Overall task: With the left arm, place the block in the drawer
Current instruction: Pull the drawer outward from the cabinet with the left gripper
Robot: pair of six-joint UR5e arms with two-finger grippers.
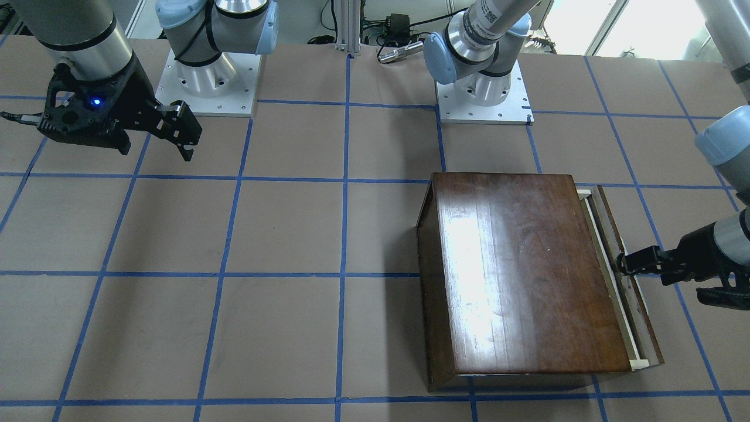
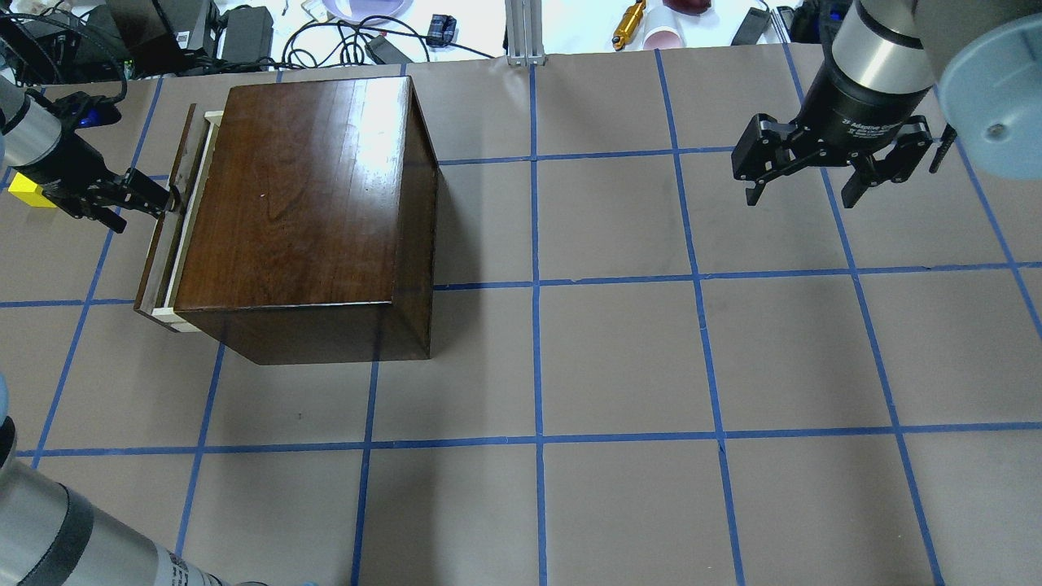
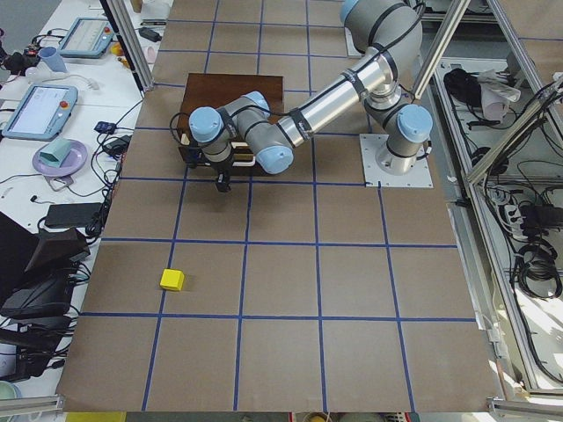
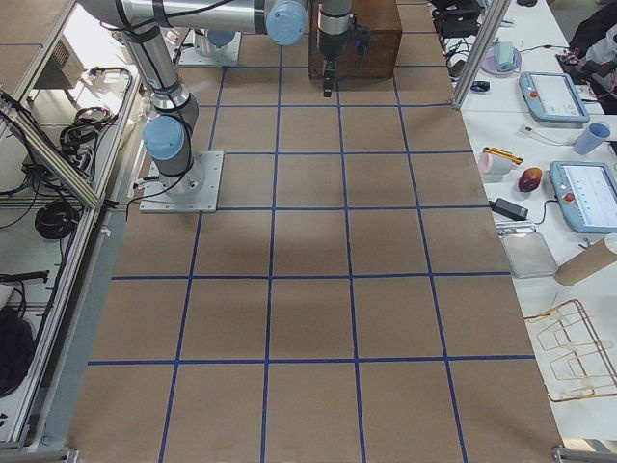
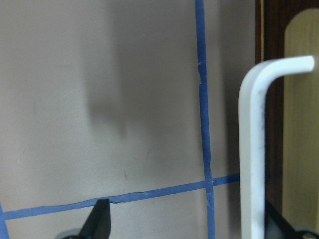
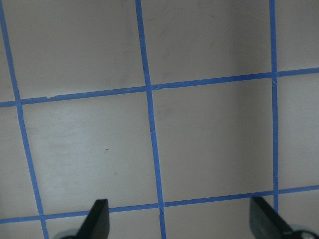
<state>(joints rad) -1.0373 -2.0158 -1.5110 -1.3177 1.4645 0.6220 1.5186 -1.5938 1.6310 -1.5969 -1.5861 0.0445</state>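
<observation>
White bent drawer handle [image 5: 250, 149], which we see between the left end effector's [image 2: 163, 198] wide-spread, unclamped fingers; small bright-yellow cube [image 2: 27, 195] toward the counter's [image 2: 619, 358] left edge.

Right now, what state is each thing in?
drawer, pulled out by a narrow slit.
left tool, open, fingers on either side of the drawer's white handle.
right tool, open, empty, above the table.
yellow block, loose on the table, outside the drawer.
</observation>
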